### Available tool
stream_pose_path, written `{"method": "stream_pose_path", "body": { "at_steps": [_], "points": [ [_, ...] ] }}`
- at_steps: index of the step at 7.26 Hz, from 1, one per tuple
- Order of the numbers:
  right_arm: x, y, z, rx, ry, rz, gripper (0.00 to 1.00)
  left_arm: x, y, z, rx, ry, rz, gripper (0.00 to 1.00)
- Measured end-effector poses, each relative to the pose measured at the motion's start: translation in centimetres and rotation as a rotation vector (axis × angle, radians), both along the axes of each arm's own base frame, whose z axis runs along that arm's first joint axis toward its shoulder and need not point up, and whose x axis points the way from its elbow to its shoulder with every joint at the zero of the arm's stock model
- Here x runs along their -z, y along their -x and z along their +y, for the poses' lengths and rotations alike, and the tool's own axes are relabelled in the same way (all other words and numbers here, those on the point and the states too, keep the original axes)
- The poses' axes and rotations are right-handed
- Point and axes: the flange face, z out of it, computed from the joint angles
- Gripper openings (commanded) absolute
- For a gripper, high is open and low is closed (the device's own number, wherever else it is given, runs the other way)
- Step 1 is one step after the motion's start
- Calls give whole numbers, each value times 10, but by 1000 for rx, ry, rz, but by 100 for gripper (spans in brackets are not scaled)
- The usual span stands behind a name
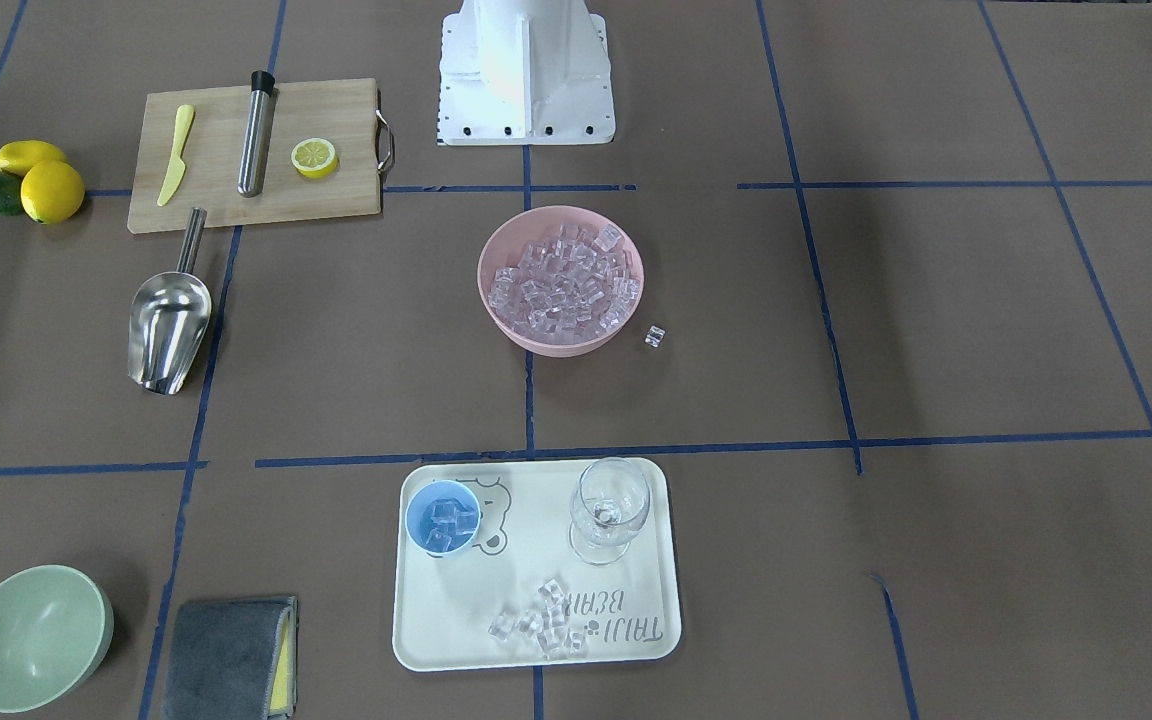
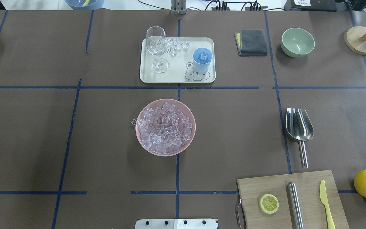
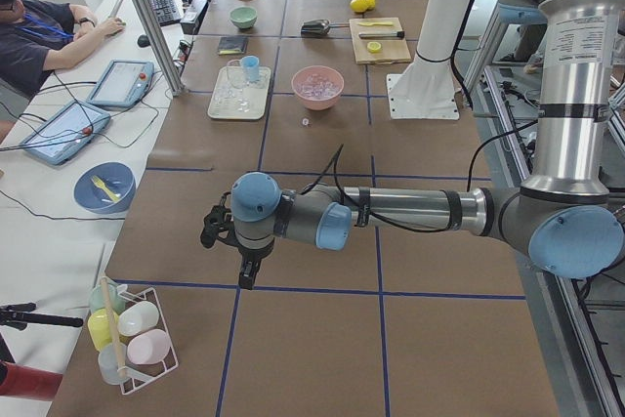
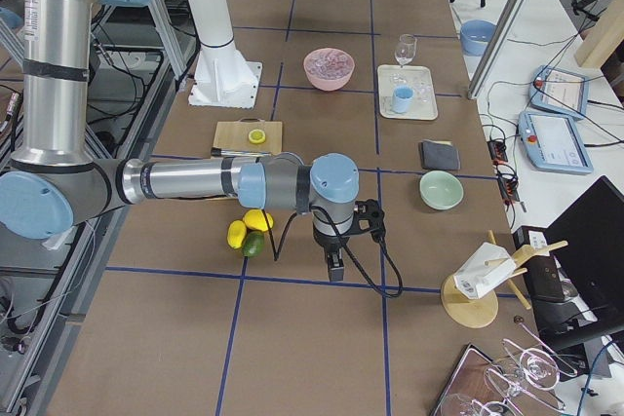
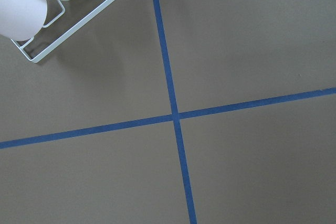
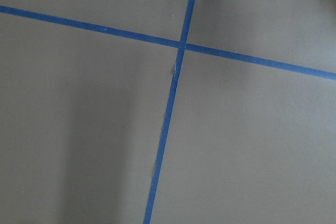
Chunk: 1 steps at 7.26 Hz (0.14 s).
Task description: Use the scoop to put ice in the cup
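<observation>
The steel scoop [image 1: 169, 325] [image 2: 299, 127] lies empty on the table beside the cutting board. The light-blue cup [image 1: 442, 516] [image 2: 202, 59] stands on the cream tray [image 1: 646, 640] [image 2: 145, 76] with a few ice cubes in it. A pink bowl [image 1: 548, 343] [image 2: 141, 143] mid-table is full of ice [image 1: 566, 280] [image 2: 164, 127]. Several cubes lie loose on the tray [image 1: 541, 625], one on the table [image 1: 654, 336]. My left gripper [image 3: 244, 275] and right gripper [image 4: 334, 265] show only in the side views, far from these things; both are empty, but I cannot tell whether they are open or closed.
A clear stemmed glass [image 1: 608, 508] stands on the tray. A cutting board [image 1: 336, 205] holds a yellow knife, a steel cylinder and a lemon half. Lemons and an avocado [image 1: 31, 180], a green bowl [image 1: 31, 635] and a grey cloth [image 1: 231, 655] lie around. A cup rack [image 5: 68, 3] is near the left wrist.
</observation>
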Motion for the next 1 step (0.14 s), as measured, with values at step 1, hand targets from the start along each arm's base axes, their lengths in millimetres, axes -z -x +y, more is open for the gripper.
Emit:
{"method": "stream_pose_path", "body": {
  "at_steps": [1],
  "points": [
    [-2,1,0,3,4,0,100,0,0,0,0,0,0,100]
  ]
}}
